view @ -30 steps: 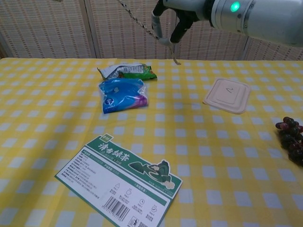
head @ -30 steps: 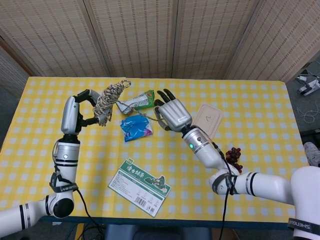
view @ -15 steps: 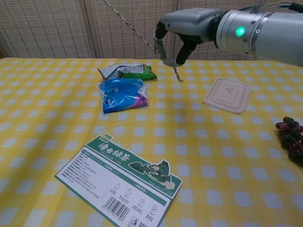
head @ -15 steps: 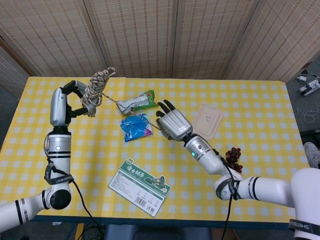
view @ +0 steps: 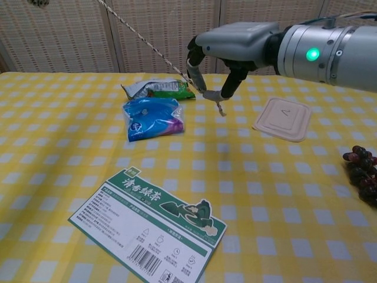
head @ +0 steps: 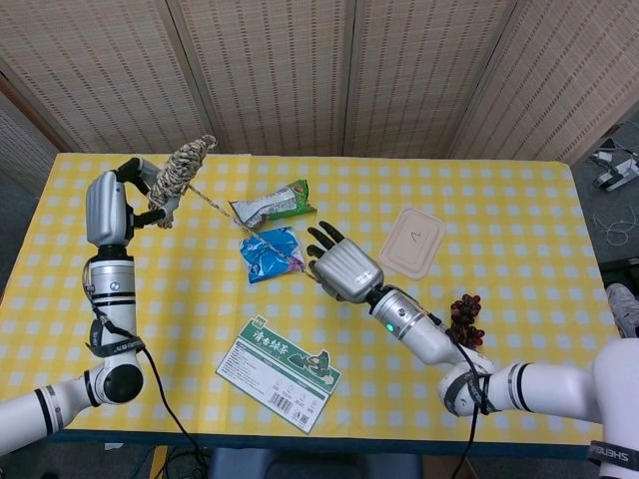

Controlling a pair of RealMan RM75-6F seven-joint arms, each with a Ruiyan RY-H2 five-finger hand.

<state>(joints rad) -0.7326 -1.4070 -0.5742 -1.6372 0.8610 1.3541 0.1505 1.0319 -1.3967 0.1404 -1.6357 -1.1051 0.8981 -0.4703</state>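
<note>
Left hand [head: 128,195] grips the rope coil [head: 176,172]; right hand [head: 342,267] pinches its rope end [view: 211,97] above the table.

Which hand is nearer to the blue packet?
The right hand, just to the right of the blue packet and pinching the rope end; the left hand is raised far off, holding the rope bundle.

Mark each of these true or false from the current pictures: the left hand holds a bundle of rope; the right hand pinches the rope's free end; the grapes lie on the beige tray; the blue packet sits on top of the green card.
1. The left hand holds the rope bundle. True.
2. The right hand pinches the rope's free end. True.
3. The grapes lie on the beige tray. False: they lie on the tablecloth, apart from the tray.
4. The blue packet sits on the green card. False: the two lie apart.
</note>
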